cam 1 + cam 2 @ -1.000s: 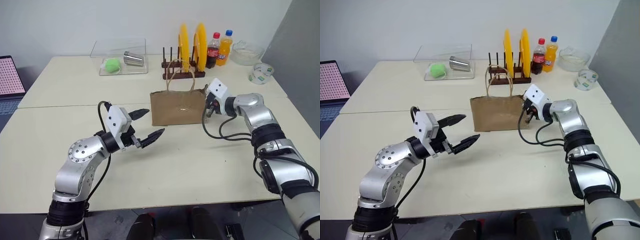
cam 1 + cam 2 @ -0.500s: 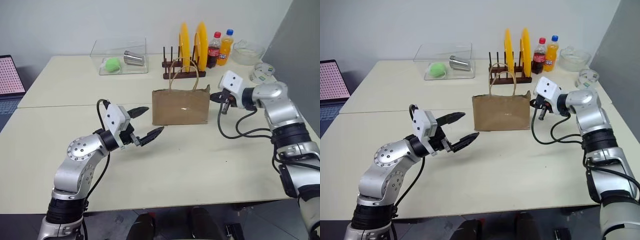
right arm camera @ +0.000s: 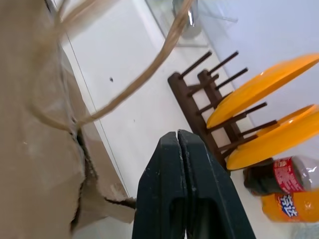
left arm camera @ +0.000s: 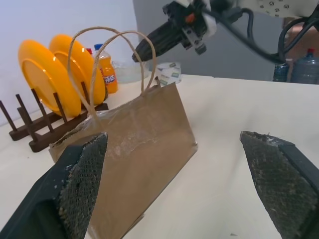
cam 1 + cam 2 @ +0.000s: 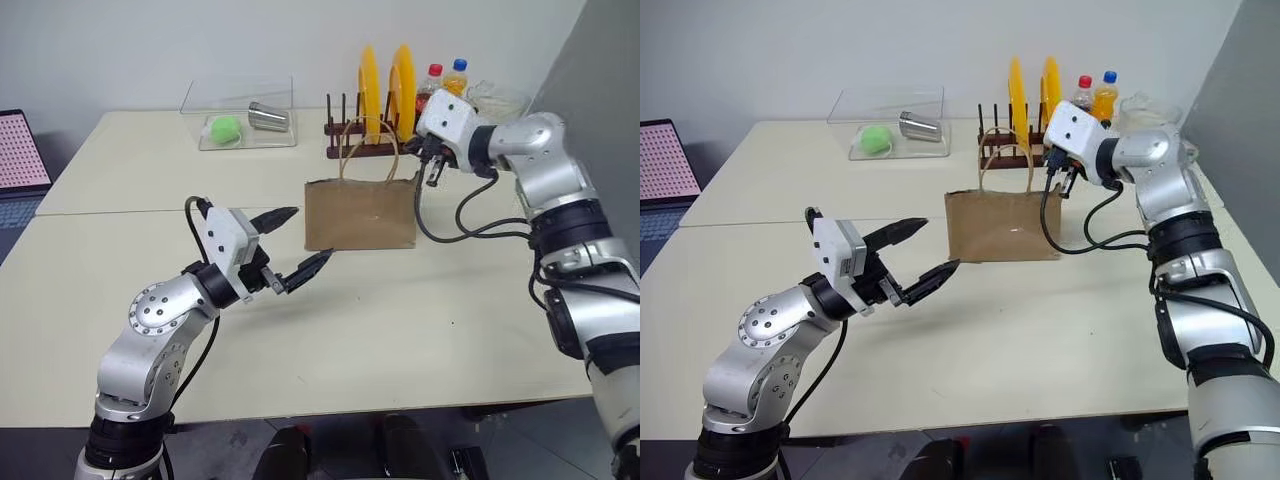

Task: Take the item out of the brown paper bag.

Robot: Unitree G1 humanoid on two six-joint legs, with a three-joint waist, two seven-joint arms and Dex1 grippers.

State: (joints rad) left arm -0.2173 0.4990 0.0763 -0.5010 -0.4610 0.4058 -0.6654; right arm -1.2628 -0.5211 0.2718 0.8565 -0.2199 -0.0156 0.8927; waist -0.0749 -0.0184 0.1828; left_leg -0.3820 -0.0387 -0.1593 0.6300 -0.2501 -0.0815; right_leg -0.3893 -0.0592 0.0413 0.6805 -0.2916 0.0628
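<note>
Creased tan kraft paper bag (image 5: 360,213) standing upright mid-table, left gripper (image 5: 297,243) hovering wide open beside it, right gripper (image 3: 181,164) pressing its fingers together above the bag's corner, right wrist view revealing a tear (image 3: 82,149) along the rim, contents hidden.

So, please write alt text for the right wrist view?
The shut right end effector hovers beside the top edge of a brown paper bag, near its cord handle. Behind stand orange plates in a wooden rack.

bag (image 5: 360,214): creased matt kraft paper | rack (image 5: 366,150): dark wood | plates (image 5: 401,77): glossy yellow plastic
</note>
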